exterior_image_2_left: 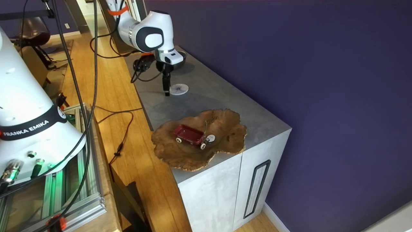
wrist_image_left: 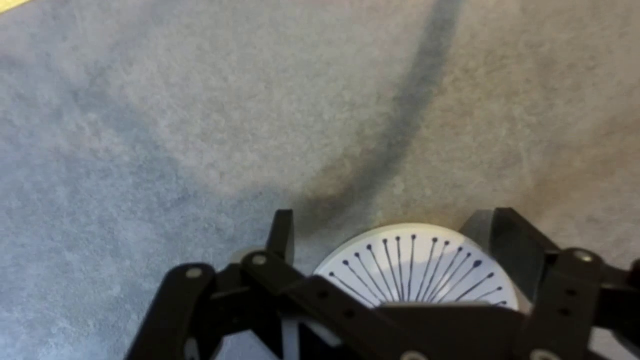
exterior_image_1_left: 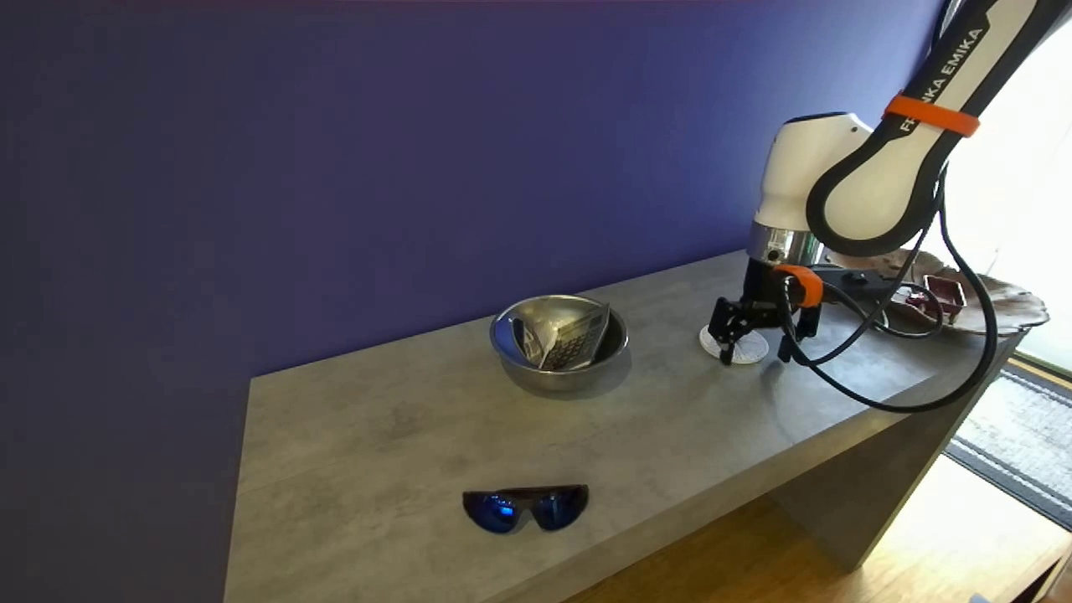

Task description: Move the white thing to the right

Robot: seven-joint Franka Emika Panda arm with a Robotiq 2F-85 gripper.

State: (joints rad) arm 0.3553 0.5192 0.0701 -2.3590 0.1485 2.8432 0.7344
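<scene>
The white thing is a flat round disc (exterior_image_1_left: 750, 347) lying on the grey counter, and it also shows in another exterior view (exterior_image_2_left: 181, 89). In the wrist view the disc (wrist_image_left: 415, 265) has thin dark lines fanning out from its middle; its near part is hidden behind the gripper. My gripper (exterior_image_1_left: 756, 355) points down, low over the counter at the disc, and its fingers (exterior_image_2_left: 166, 91) reach close to the counter. In the wrist view the gripper (wrist_image_left: 392, 235) is open, with one finger on either side of the disc. The right finger is close to the rim; I cannot tell whether it touches.
A steel bowl (exterior_image_1_left: 559, 378) with a grater (exterior_image_1_left: 578, 342) in it stands on the counter. Sunglasses (exterior_image_1_left: 526, 508) lie near the front edge. A brown wavy-edged wooden plate (exterior_image_2_left: 180, 158) holds a small red wagon (exterior_image_2_left: 189, 134). A purple wall (exterior_image_1_left: 377, 167) runs behind the counter.
</scene>
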